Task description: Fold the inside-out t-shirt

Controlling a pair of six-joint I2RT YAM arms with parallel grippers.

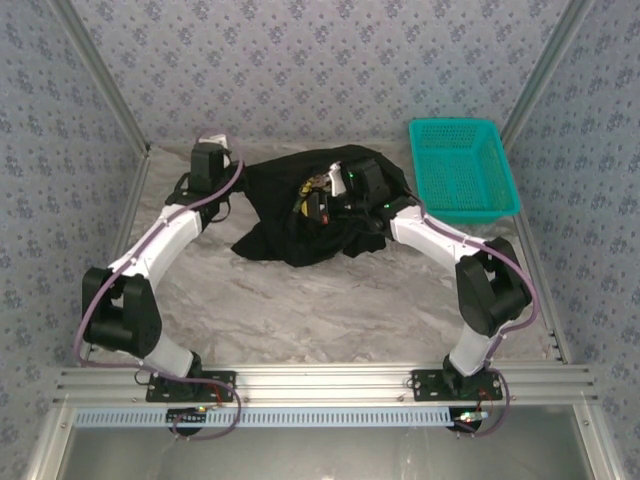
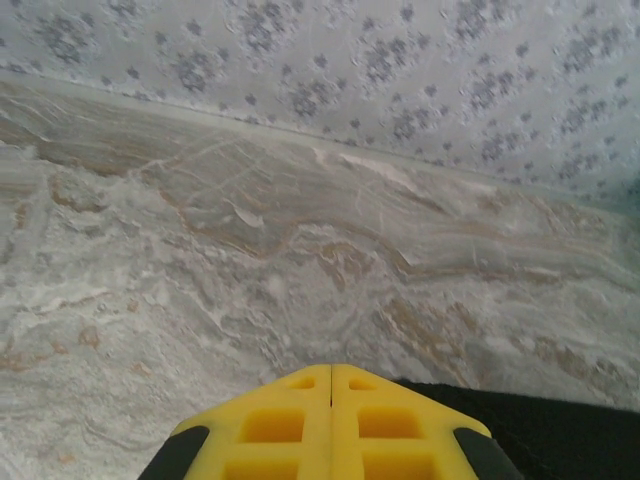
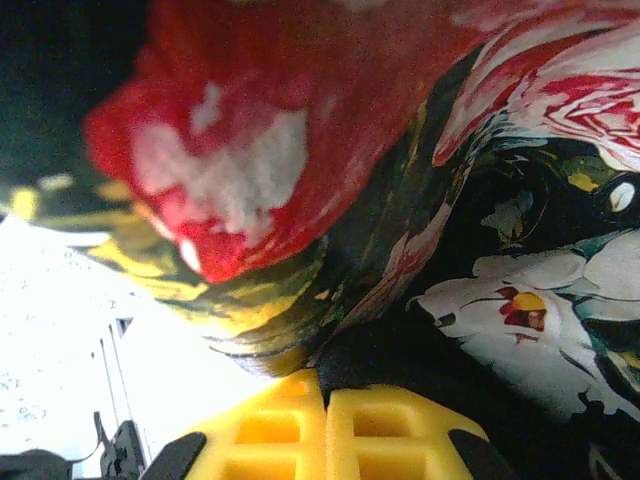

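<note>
The inside-out t-shirt (image 1: pixel 300 225) lies in a crumpled black heap at the back middle of the marble table (image 1: pixel 300 310). Its floral print (image 3: pixel 540 290) shows close up in the right wrist view. My right gripper (image 1: pixel 318 198) is buried in the top of the heap, its yellow fingertips (image 3: pixel 325 385) shut on a fold of black cloth. My left gripper (image 1: pixel 212 152) is at the heap's left edge, pointing toward the back wall. Its yellow fingers (image 2: pixel 332 385) are pressed together with nothing showing between them, and black cloth (image 2: pixel 570 435) lies just to their right.
A teal mesh basket (image 1: pixel 462 168) stands at the back right, beside the shirt. Patterned walls close in the back and both sides. Bare marble stretches from the heap to the near rail (image 1: pixel 320 380).
</note>
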